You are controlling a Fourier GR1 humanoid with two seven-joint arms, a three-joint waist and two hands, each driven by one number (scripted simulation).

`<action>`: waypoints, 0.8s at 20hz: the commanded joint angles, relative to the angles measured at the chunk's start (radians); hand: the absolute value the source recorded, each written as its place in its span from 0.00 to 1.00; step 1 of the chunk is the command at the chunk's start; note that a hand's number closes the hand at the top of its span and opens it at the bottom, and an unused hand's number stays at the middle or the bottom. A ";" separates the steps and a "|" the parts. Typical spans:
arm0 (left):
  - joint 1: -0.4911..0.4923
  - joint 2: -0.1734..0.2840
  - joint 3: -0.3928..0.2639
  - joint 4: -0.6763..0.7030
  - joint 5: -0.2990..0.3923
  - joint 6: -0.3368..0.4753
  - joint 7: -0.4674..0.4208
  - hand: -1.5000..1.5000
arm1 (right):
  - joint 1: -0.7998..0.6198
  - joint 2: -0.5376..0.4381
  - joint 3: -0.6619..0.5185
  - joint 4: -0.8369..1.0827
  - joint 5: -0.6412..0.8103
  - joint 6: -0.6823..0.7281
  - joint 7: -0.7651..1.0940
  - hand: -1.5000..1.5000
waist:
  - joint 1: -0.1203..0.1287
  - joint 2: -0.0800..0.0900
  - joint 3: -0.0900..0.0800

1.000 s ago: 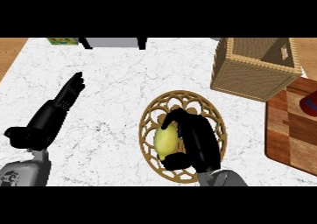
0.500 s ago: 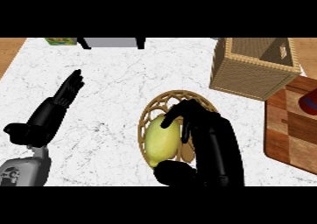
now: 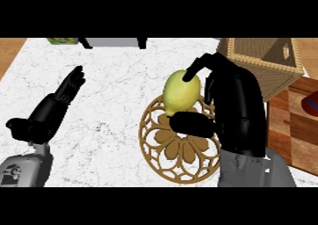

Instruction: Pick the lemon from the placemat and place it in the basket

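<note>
Moved: right hand (image 3: pixel 234 110) has raised the lemon (image 3: pixel 181 91) off the placemat (image 3: pixel 178 151).
Fingers: curled, pinching lemon.
Basket (image 3: pixel 262 61): just beyond fingers.
Left hand (image 3: pixel 55 105): fingers straight.

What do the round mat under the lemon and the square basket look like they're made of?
The round placemat looks like cut wood or woven rattan: tan, matte, with an openwork petal pattern showing the counter through it. The basket looks like woven wicker, light straw-coloured with a fine weave texture on its walls. Neither can be told for sure.
</note>
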 commanded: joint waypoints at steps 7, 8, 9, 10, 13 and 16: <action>0.022 0.000 -0.003 -0.015 0.000 -0.017 0.000 0.50 | -0.240 -0.059 -0.302 0.308 0.003 -0.127 -0.120 1.00 | 0.008 0.002 0.000; 0.012 0.012 0.019 0.041 0.003 -0.024 -0.049 0.50 | -0.263 -0.058 -0.320 0.292 0.005 -0.100 -0.073 1.00 | 0.002 0.002 0.000; 0.022 -0.020 -0.018 0.009 -0.024 0.002 -0.041 0.50 | -0.290 -0.080 -0.368 0.422 -0.018 -0.171 -0.164 1.00 | 0.011 0.005 0.000; 0.031 -0.038 -0.024 0.051 -0.044 0.021 -0.079 0.50 | -0.274 -0.082 -0.374 0.393 -0.013 -0.179 -0.151 1.00 | 0.004 0.004 0.000; 0.062 -0.037 -0.036 -0.052 -0.019 0.001 -0.015 0.50 | -0.341 -0.133 -0.449 0.491 -0.026 -0.210 -0.182 1.00 | 0.012 0.002 0.000; 0.000 -0.014 0.010 0.054 -0.020 0.001 -0.050 0.50 | -0.336 -0.178 -0.479 0.531 -0.080 -0.184 -0.236 1.00 | 0.001 0.002 0.000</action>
